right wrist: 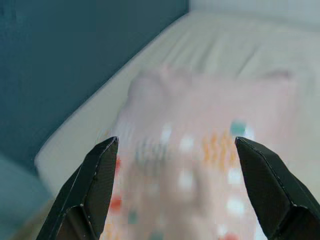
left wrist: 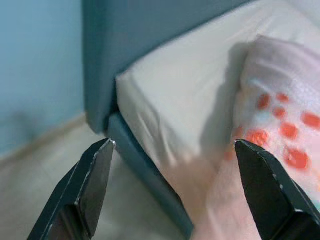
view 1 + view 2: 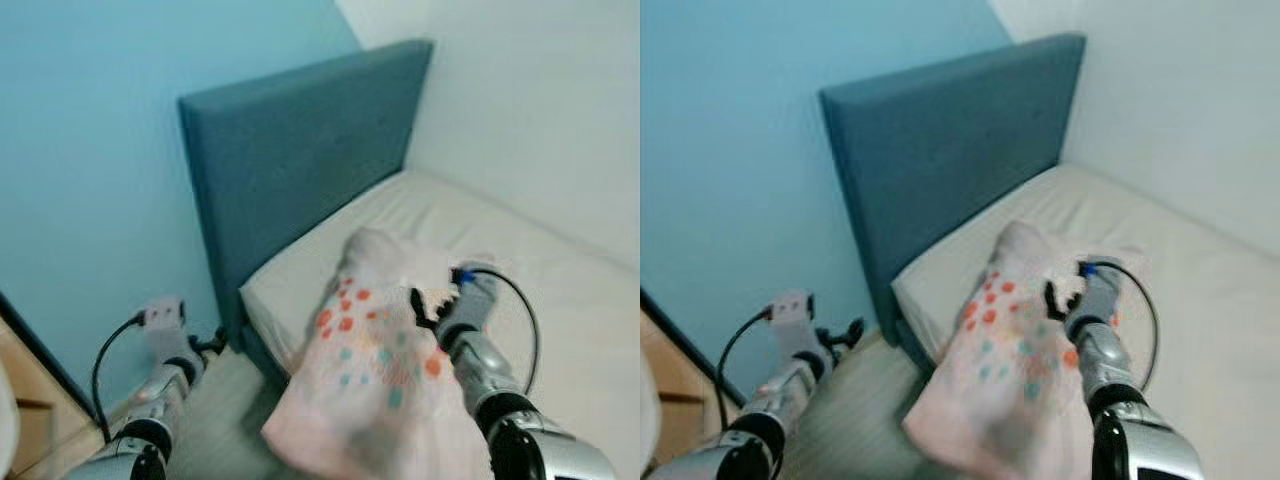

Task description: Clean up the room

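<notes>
A pink pillow [image 3: 375, 385] with red, orange and teal dots lies over the near corner of the white mattress [image 3: 545, 265] and hangs past its edge. My right gripper [image 3: 435, 300] hovers just over the pillow's upper part. In the right wrist view this gripper [image 1: 176, 142] is open, and the pillow [image 1: 200, 150] lies blurred beyond its fingers. My left gripper [image 3: 212, 343] is low beside the bed, near the headboard's foot. It [image 2: 173, 145] stands open with nothing in it, facing the mattress corner [image 2: 165, 100].
A dark blue headboard [image 3: 300, 150] stands against the light blue wall [image 3: 90, 150]. A white wall [image 3: 540, 100] runs along the bed's far side. Wooden furniture [image 3: 25, 415] shows at the lower left. Pale floor [image 3: 215, 425] lies between it and the bed.
</notes>
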{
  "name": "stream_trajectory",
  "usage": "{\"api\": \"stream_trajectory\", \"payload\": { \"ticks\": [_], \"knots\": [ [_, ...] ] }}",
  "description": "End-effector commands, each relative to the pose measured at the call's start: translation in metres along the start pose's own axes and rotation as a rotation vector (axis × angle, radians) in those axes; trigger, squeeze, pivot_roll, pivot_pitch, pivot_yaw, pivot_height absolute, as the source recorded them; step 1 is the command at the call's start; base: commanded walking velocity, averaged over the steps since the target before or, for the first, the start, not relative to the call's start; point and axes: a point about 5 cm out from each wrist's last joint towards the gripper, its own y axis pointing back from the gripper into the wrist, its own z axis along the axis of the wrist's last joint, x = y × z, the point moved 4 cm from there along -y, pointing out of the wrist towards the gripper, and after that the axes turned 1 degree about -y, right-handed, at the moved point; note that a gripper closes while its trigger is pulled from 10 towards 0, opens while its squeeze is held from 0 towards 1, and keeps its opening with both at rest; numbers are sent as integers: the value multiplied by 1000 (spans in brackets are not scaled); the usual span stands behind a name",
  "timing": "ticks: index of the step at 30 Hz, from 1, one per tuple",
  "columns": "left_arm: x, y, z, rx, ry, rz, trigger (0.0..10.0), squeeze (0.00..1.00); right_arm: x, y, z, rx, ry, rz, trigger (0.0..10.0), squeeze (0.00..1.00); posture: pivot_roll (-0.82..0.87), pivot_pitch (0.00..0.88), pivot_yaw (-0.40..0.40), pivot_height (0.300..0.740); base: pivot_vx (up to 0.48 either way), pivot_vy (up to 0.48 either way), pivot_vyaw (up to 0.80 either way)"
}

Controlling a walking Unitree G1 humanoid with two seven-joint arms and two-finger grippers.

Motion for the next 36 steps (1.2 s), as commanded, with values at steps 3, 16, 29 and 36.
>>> {"api": "stream_trajectory", "payload": {
  "ticks": [3, 16, 29, 36],
  "knots": [
    [9, 2, -1, 7, -2, 33, 10000, 0, 6, 2, -12, 38, -22, 7, 10000, 0, -96, 0, -37, 726, 190, 0, -763],
    [2, -3, 12, -21, 1, -36, 10000, 0, 2, 4, -17, 58, -9, -16, 10000, 0, -100, 0, -36, 726, 0, 0, -763],
    [-16, -5, 9, 0, -17, -122, 10000, 0, -5, 4, -18, 74, -1, -44, 10000, 0, -103, 0, -40, 726, 0, 0, -763],
    [19, -3, 13, 6, -52, 112, 10000, 0, -6, 4, -15, 57, -7, -53, 10000, 0, -106, 0, -39, 726, 0, 0, -638]
  ]
}}
